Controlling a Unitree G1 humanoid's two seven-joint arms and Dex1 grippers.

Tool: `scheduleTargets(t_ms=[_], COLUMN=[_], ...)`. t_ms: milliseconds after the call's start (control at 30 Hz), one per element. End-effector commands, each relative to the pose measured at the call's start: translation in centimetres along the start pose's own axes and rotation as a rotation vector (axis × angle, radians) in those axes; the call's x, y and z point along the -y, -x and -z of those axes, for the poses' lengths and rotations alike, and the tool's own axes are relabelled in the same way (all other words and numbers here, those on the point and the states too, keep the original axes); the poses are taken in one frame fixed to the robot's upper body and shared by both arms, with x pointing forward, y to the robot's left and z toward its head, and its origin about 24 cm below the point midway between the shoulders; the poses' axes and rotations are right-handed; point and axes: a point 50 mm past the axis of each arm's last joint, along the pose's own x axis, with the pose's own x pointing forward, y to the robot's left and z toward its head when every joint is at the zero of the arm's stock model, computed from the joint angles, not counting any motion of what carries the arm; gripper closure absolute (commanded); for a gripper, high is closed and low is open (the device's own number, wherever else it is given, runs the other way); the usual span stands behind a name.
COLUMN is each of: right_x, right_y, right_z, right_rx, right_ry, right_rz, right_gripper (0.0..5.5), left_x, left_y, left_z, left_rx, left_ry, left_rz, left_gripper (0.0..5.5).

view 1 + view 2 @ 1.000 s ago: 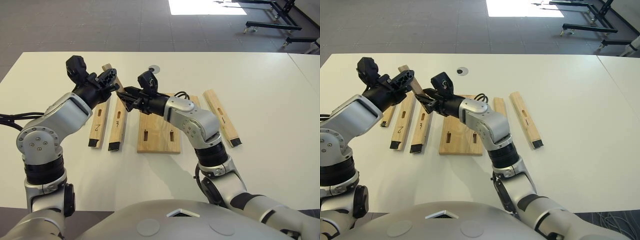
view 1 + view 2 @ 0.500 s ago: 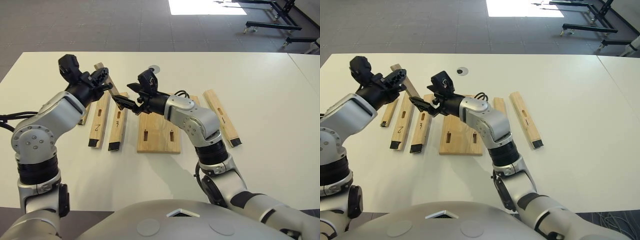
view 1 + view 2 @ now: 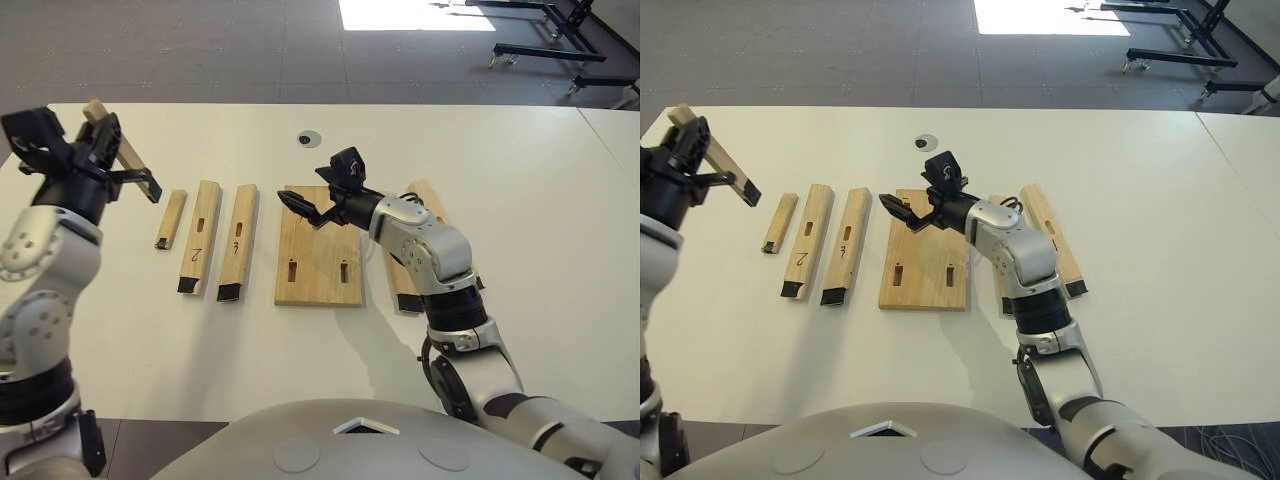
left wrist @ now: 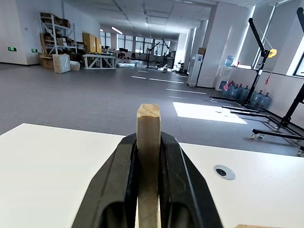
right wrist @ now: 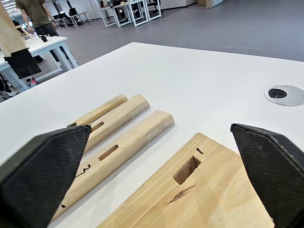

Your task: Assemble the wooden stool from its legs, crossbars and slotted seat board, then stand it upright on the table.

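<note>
Nearest, the slotted seat board (image 3: 318, 262) lies flat on the table (image 3: 560, 200). To its left lie two numbered legs (image 3: 197, 236) and a short crossbar (image 3: 171, 218). To its right are more wooden pieces (image 3: 1052, 245), partly under the right arm. The right gripper (image 3: 298, 208), fingers spread and empty, hovers over the board's far end. Farthest, at the table's left edge, the left gripper (image 4: 148, 140) clamps one raised, tilted crossbar (image 3: 725, 165).
</note>
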Motion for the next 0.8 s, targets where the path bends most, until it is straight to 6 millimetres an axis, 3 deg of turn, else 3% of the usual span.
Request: scheduleTargets(t_ms=[33, 300, 567, 800], right_x=[0.2, -0.1, -0.6, -1.1], right_y=[0.1, -0.5, -1.1, -1.3], right_z=[0.0, -0.4, -0.8, -0.7], right_rx=[0.019, -0.005, -0.030, -0.053], right_ry=[0.024, 0.071, 0.098, 0.107], right_rz=[0.030, -0.054, -0.116, -0.155], right_gripper=[0.10, 0.10, 0.10, 0.10], left_x=[0.6, -0.6, 1.1, 0.4], left_y=[0.6, 2.9, 2.0, 2.0], left_z=[1.9, 6.8, 5.9, 7.8], left_rx=[0.051, 0.105, 0.190, 0.147], left_ry=[0.035, -0.030, 0.005, -0.017], left_rz=[-0.004, -0.132, -0.082, -0.094], left_gripper=[5.12, 5.12, 5.12, 5.12])
